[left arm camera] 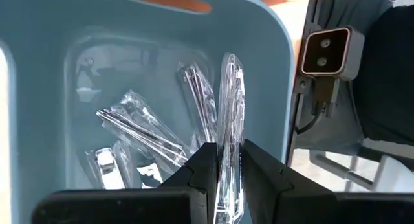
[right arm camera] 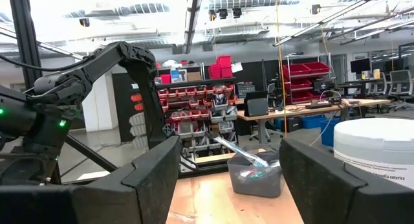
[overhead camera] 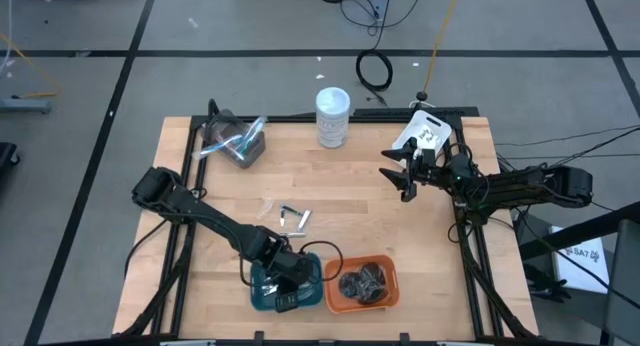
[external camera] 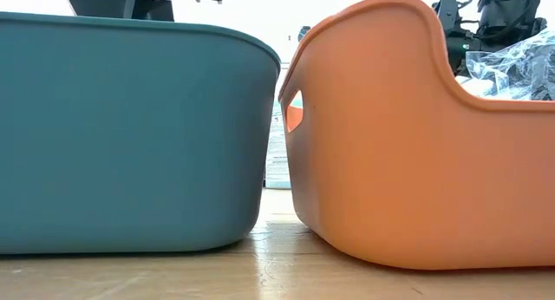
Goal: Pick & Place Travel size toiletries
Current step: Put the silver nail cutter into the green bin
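Left claw (left arm camera: 225, 169) pinches clear packet (left arm camera: 231, 101), standing upright lengthwise.

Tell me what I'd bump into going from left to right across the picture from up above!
Grey bin of wrapped things → loose clear-wrapped pieces → teal tray with the left gripper over it → white-lidded jar → orange tray → right gripper.

Between my left gripper (left arm camera: 229, 172) fingers I pinch one clear wrapped piece (left arm camera: 231, 114), standing on edge above the teal tray (left arm camera: 39, 120). More clear wrapped tubes (left arm camera: 139, 136) lie crossed on its floor. Dark round bundles (overhead camera: 363, 283) fill the orange tray (overhead camera: 392, 296) — lower centre. A few silver pieces (overhead camera: 293, 219) lie on the table, mid-frame.
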`<state>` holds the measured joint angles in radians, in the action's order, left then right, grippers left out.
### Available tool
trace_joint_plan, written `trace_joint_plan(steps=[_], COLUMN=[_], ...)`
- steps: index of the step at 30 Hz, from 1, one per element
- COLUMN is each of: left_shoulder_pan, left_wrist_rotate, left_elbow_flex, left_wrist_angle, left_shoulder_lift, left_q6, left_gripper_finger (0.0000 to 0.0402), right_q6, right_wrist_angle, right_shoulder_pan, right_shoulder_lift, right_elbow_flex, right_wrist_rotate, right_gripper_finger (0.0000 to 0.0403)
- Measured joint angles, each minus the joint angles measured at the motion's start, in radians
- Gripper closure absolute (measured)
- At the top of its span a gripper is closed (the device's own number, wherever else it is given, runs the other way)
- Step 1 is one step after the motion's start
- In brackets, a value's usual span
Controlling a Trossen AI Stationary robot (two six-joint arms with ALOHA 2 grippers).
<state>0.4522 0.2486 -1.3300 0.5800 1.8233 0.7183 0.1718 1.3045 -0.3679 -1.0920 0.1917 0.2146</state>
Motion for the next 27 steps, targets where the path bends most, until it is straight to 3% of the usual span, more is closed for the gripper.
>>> trace_joint_plan(steps=[8,13,19,24,27], left_shoulder_pan=[0.014,0.022,0.010,0.005,-0.013], left_wrist_rotate=[-0.026,-0.085,-0.085,-0.066,-0.074], left_elbow_flex=[0.000,0.000,0.000,0.000,0.000], left_wrist_angle=[-0.010,-0.007,-0.008,0.024,0.129], left_shoulder_lift=[0.000,0.000,0.000,0.000,-0.025], left_q6=[-0.002,-0.166,-0.302,-0.278,-0.275], left_gripper_finger=[0.0320,0.0292,0.0289,0.0289,0.0289], right_q6=[0.002,0.013,0.025,0.026,0.026], right_wrist_angle=[-0.001,-0.008,-0.015,-0.016,-0.024], right_shoulder_pan=[0.000,0.003,0.003,0.003,0.003], right_shoulder_lift=[0.000,0.000,0.000,0.000,0.000], right_elbow_flex=[0.000,0.000,0.000,0.000,0.000], right_wrist_rotate=[0.000,0.000,0.000,0.000,0.000], right_gripper_finger=[0.0151,0.0151,0.0151,0.0151,0.0152])
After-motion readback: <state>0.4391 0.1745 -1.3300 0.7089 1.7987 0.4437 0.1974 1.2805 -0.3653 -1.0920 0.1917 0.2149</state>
